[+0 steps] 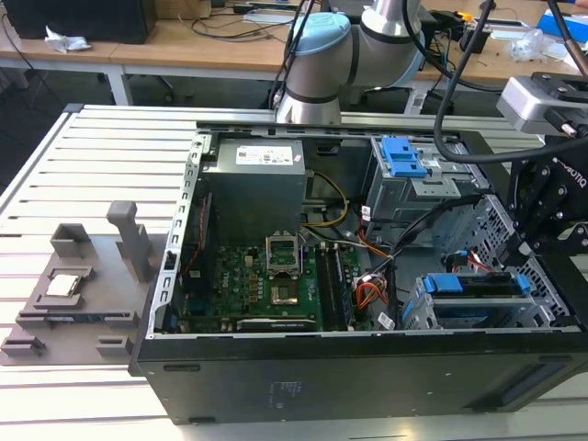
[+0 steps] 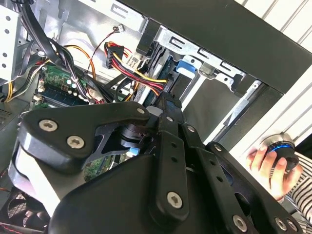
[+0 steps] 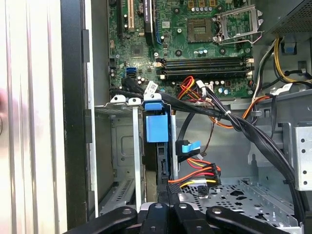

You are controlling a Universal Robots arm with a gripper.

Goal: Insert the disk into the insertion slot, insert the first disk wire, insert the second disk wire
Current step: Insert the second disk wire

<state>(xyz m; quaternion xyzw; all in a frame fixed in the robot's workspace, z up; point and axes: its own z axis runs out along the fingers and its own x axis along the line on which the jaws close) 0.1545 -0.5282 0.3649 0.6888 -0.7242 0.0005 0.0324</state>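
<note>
- Your tool [image 1: 542, 216] hangs over the end of the open computer case [image 1: 349, 386] on the exterior view's right, just above the low drive bays; its black linkage shows in both wrist views, and it is shut, but I cannot tell whether it has hold of anything.
- The disk [image 1: 478, 287], dark with a bright blue frame, stands directly beneath the tool, upright on its edge in the insertion slot [image 1: 459, 317]. Its long axis runs along the near side wall of the case. Judging by how it sits, it looks seated or nearly so.
- In the first wrist view a blue tab [image 3: 157, 127] stands at the mouth of the metal cage, and a red, yellow and black wire bundle [image 3: 197, 175] with its plug lies just beside it, close to the tool.
- A second cage with a blue latch [image 1: 402, 156] sits toward the far wall.
- The case rests on a slatted desk [image 1: 101, 165]; a grey tray [image 1: 73, 289] near its edge on the exterior view's left holds a small square part.
- A person's hand [image 2: 270, 165] holds a knob outside the case.
</note>
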